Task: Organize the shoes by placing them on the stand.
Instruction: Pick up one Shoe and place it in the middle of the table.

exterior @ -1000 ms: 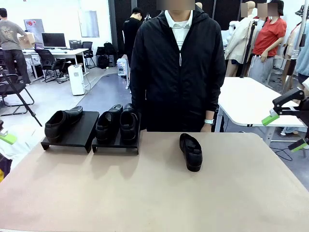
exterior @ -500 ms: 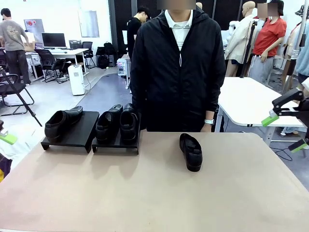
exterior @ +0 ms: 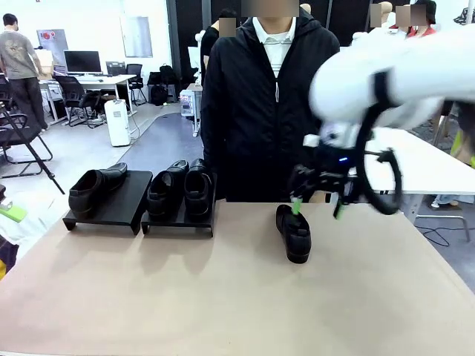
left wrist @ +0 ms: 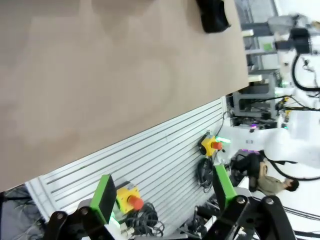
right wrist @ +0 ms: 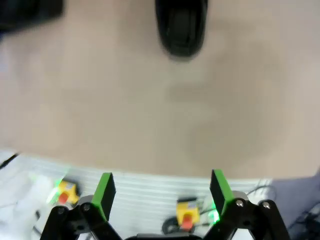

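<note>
While the right tool (exterior: 318, 206) hangs wide and empty over the loose shoe (exterior: 294, 233) at centre right of the front view, it looks best lowered squarely across the shoe's middle, closed on both sides, then carried to the free half of the left platform (exterior: 119, 208) at centre left. Four shoes: one loose on the tabletop (exterior: 223, 297), one (exterior: 95, 187) on the left platform, two on the right platform (exterior: 178, 221). The left tool (left wrist: 162, 197) also stands wide, holding nothing

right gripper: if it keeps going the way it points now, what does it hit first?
Probably the bare table. The open right gripper aims down at the tabletop, with the loose shoe farther ahead and untouched. Depth is blurry, so that's tentative.
</note>
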### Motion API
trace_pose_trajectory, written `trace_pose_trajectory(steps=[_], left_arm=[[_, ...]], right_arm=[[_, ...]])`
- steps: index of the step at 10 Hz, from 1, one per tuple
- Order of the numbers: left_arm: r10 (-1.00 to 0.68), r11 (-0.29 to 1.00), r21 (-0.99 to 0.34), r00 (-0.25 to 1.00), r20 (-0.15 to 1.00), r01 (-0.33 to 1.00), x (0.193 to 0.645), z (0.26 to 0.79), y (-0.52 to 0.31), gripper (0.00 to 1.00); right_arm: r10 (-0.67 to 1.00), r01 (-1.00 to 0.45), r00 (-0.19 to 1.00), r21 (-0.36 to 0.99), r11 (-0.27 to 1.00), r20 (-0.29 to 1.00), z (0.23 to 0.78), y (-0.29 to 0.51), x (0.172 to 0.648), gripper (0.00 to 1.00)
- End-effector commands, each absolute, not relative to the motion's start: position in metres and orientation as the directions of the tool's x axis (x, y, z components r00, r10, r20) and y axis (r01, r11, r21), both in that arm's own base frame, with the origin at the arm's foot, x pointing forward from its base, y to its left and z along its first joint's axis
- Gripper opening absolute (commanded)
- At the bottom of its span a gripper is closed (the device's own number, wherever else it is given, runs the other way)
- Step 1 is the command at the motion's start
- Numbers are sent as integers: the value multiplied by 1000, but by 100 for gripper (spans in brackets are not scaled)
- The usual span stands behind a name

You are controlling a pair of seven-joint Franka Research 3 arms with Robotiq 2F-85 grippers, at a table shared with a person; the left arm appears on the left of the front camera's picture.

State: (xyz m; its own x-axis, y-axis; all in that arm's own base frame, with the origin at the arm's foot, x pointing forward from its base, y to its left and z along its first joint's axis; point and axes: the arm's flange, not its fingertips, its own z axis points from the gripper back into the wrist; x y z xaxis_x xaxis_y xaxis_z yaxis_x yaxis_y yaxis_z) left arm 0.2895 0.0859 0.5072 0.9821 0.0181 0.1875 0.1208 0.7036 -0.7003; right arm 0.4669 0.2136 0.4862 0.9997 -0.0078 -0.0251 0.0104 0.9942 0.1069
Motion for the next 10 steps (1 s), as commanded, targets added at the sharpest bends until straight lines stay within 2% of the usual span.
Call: trace_pose_trajectory(steps=[1, 2, 3, 4, 5, 6, 7, 10], left_arm=[[10, 702, -700, 982, 190, 128, 288, 507, 88, 100], [10, 702, -700, 982, 190, 128, 288, 507, 88, 100], [10, 702, -700, 982, 190, 128, 288, 507, 88, 100], [10, 702, -700, 982, 190, 128, 288, 507, 88, 100], [10, 702, -700, 982, 190, 128, 288, 507, 88, 100], [10, 702, -700, 982, 190, 128, 288, 507, 88, 100], [10, 702, -700, 982, 190, 128, 288, 507, 88, 100], [10, 702, -700, 982, 190, 128, 288, 507, 88, 100]], right_arm=[[-22, 21, 1000, -44, 999, -20, 452, 246, 544, 100], [18, -18, 1000, 1, 1000, -10, 434, 260, 551, 100], [14, -13, 998, -19, 1000, 58, 442, 256, 550, 100], [31, -31, 999, -9, 999, -15, 421, 252, 529, 100], [31, -31, 999, -9, 999, -15, 421, 252, 529, 100], [37, -36, 999, -22, 999, 2, 408, 259, 551, 100], [106, -106, 985, -11, 994, 139, 402, 266, 558, 100], [117, -126, 969, 27, 992, 220, 369, 259, 587, 100]])
